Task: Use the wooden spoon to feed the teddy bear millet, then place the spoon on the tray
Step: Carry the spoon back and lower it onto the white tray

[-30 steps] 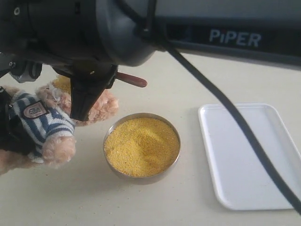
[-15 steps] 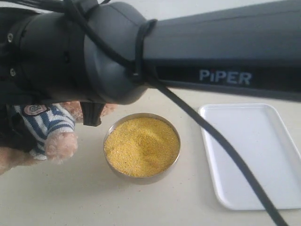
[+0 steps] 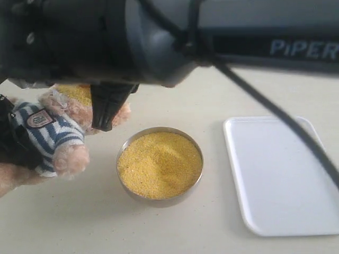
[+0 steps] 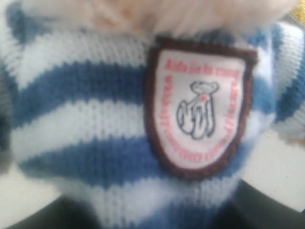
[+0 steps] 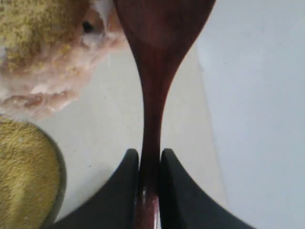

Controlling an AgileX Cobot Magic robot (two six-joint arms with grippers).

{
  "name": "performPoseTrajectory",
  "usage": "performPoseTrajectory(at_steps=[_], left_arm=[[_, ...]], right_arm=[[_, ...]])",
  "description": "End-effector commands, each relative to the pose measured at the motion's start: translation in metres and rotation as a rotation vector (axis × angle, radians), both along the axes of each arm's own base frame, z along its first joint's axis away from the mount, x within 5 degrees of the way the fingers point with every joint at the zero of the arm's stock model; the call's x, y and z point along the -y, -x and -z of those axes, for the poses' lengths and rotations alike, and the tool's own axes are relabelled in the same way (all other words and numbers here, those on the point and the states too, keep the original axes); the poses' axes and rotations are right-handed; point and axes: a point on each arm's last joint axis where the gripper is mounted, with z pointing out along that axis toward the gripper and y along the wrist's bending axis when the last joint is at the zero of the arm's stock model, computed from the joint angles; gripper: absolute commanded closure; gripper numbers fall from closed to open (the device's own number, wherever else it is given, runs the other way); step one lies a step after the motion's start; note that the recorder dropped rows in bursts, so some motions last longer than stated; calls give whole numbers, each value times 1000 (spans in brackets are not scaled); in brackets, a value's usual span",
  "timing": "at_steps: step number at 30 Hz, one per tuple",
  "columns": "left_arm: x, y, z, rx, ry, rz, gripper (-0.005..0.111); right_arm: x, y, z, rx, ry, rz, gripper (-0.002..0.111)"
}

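Observation:
The teddy bear [image 3: 50, 135] leans at the left in its striped shirt, yellow grains on its muzzle [image 5: 45, 43]. My left gripper [image 3: 15, 145] is shut on its body; the left wrist view is filled by the shirt and badge [image 4: 200, 107], with dark jaws at either side. My right gripper [image 3: 107, 119] hangs beside the bear's head, shut on the handle of the wooden spoon [image 5: 155, 71]. The spoon's oval bowl is close to the bear's face. Millet [image 3: 159, 164] fills the metal bowl [image 3: 123, 182]. The white tray [image 3: 280, 174] lies at the right.
My right arm [image 3: 185, 37] stretches across the whole top of the exterior view and hides the spoon and part of the bear's head. Bare cream table [image 3: 79, 222] shows in front of the bowl and between bowl and tray.
The right arm, which half a second ago covered the bear's head, has risen and shifted right, so the grain-covered muzzle shows again. Bear, bowl and tray stay put.

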Motion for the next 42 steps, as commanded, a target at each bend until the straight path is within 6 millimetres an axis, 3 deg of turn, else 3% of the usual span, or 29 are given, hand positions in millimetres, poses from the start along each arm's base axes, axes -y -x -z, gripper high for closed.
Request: performPoseTrajectory(at_steps=[1,5,10,16,22,27,33,42], left_arm=[[2,-2,-3,37,20,-43,103],[2,-4,-3,46,26,-96,103],[1,-6,-4,52,32,-151,103],[-1,-9,-4,64,24,-251,103],[-2,-13,-5,91,40,-343,103],[-3,-16,-5,112,49,-378,103],[-2,-19,2,85,40,-379,103],[-2,-22,12,48,29,-380,103]], right_arm=[[33,-22,-5,-225,-161,169,109],[67,-42,-17,-390,-323,294,109],[108,-60,-36,-463,-475,410,109],[166,-54,-29,-505,-484,546,109],[228,-37,19,-623,-447,768,109],[262,-21,65,-664,-494,873,109],[281,-3,110,-651,-526,909,109],[281,-2,132,-591,-587,870,109]])
